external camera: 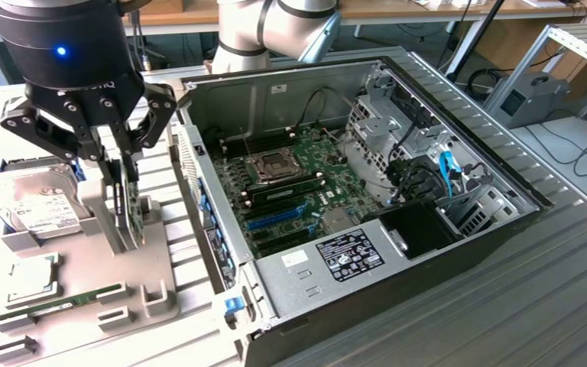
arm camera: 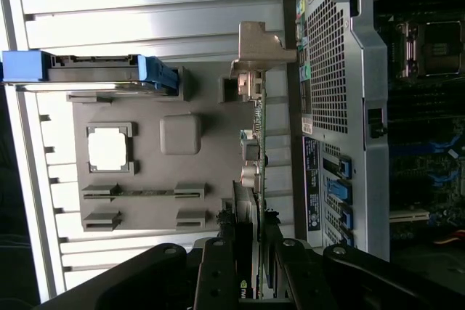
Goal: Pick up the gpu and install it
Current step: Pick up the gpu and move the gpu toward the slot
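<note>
The gpu [external camera: 128, 208] is a thin dark card standing on edge in a slot of the grey parts fixture [external camera: 161, 294], to the exterior view's left of the open computer case [external camera: 446, 229]. My gripper [external camera: 120, 177] hangs straight above it, its two black fingers down on either side of the card's upper edge. From the wrist camera the gpu [arm camera: 252, 212] shows edge-on, running away from the gripper [arm camera: 251, 270], whose fingers [arm camera: 218, 274] press against both faces. The card still sits in its slot.
On the fixture [arm camera: 211, 179] lie a silver hard drive [external camera: 28, 202], a square processor [external camera: 30, 279] and a narrow green memory stick [external camera: 64, 300]. The case's motherboard [external camera: 293, 187] has blue slots [external camera: 278, 218] near the wall facing the fixture. The arm's base [external camera: 273, 30] stands behind the case.
</note>
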{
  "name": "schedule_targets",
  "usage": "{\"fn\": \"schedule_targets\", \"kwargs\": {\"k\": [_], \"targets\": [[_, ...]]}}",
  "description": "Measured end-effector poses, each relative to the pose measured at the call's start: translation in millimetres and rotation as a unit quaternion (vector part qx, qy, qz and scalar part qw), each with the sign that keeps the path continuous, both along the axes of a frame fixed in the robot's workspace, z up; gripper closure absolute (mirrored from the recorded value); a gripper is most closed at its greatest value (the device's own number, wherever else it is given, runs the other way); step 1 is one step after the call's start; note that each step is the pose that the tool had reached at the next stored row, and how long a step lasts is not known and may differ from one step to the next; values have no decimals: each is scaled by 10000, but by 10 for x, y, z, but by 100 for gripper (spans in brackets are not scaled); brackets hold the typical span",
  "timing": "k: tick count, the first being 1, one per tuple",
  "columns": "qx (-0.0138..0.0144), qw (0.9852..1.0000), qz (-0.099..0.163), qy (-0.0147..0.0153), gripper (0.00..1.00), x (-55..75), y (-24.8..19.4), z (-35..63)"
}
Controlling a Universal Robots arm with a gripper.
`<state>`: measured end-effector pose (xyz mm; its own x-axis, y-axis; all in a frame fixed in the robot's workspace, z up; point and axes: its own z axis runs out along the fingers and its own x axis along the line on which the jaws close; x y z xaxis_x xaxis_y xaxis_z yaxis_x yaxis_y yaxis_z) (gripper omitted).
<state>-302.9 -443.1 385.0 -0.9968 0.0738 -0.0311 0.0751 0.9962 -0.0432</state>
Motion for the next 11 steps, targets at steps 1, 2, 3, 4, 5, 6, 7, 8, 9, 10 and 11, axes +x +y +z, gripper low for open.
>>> {"fn": "schedule_targets", "kwargs": {"k": [1,2,3,4,5,6,7,8,9,10,11], "targets": [[0,10000,0,0,74,0,0,2],[0,10000,0,0,74,0,0,5],[0,10000,0,0,74,0,0,7],[0,10000,0,0,74,0,0,8],[0,10000,0,0,74,0,0,10],[0,10000,0,0,74,0,0,12],[0,10000,0,0,74,0,0,14],[0,10000,0,0,74,0,0,16],[0,10000,0,0,74,0,0,17],[0,10000,0,0,74,0,0,19],[0,10000,0,0,74,0,0,20]]}}
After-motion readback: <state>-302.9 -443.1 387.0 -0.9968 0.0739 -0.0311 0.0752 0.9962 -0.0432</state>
